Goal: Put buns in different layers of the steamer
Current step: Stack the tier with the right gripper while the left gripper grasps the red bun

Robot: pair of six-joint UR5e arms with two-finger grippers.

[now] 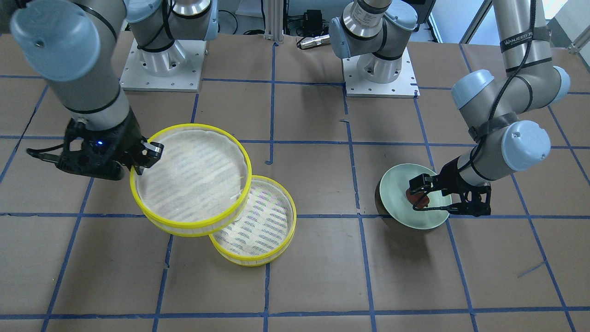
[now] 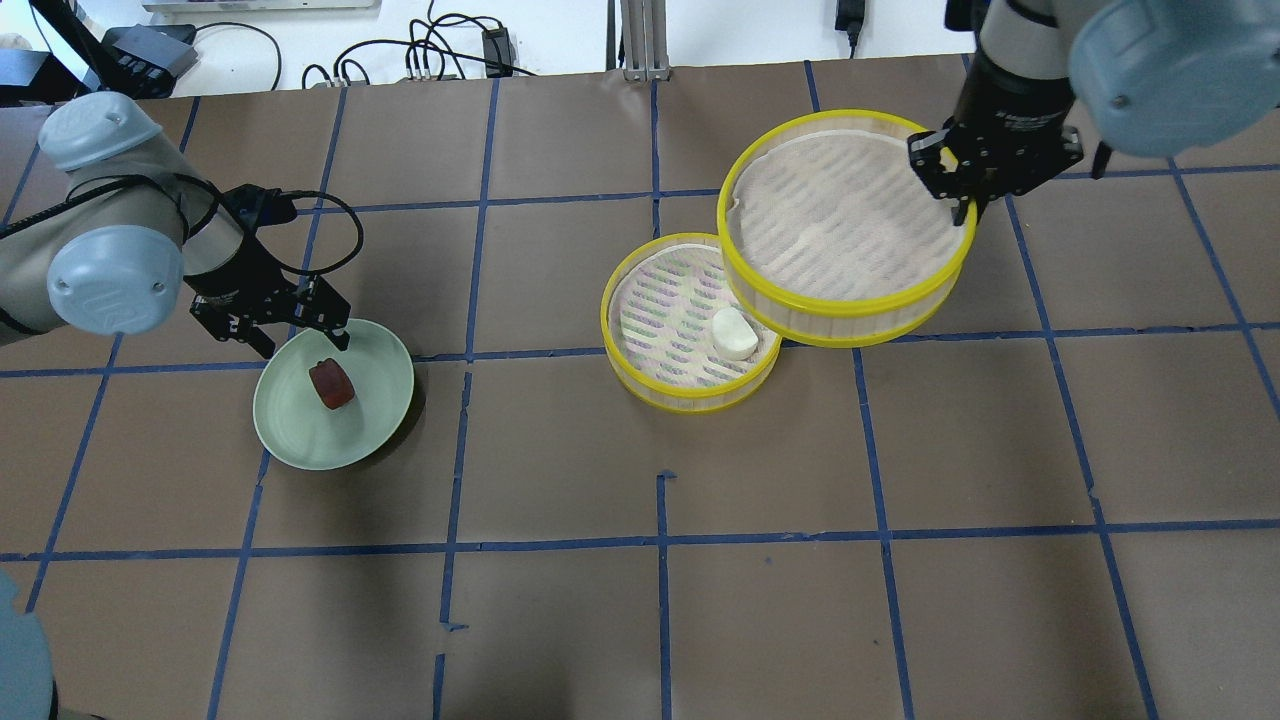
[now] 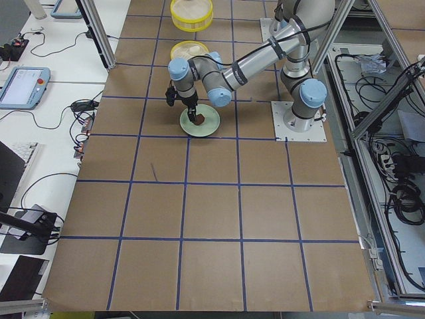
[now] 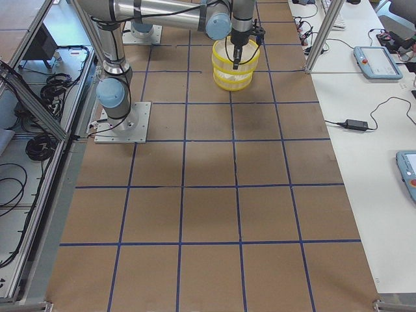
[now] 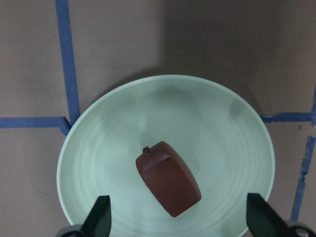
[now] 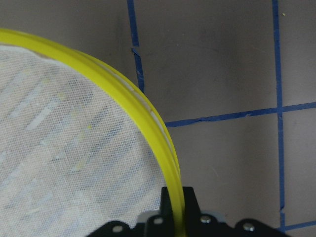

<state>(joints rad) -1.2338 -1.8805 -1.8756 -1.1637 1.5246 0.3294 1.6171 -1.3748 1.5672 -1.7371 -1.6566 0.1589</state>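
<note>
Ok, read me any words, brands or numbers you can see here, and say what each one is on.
"WANJEED", white on a black strap round the left arm; the rest is cut off.
White print on the right wrist, above the right pincer clamped on the upper steamer layer: too blurred to read.
Teach-pendant screens: too small to read.

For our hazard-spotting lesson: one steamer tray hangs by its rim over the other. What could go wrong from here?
The right hand pinches the upper tray at one rim point; it could tip or slip onto the lower tray.
Lowered off-centre, it might squash the white bun.
The brown bun lies askew under the open left hand and may skid.
</note>
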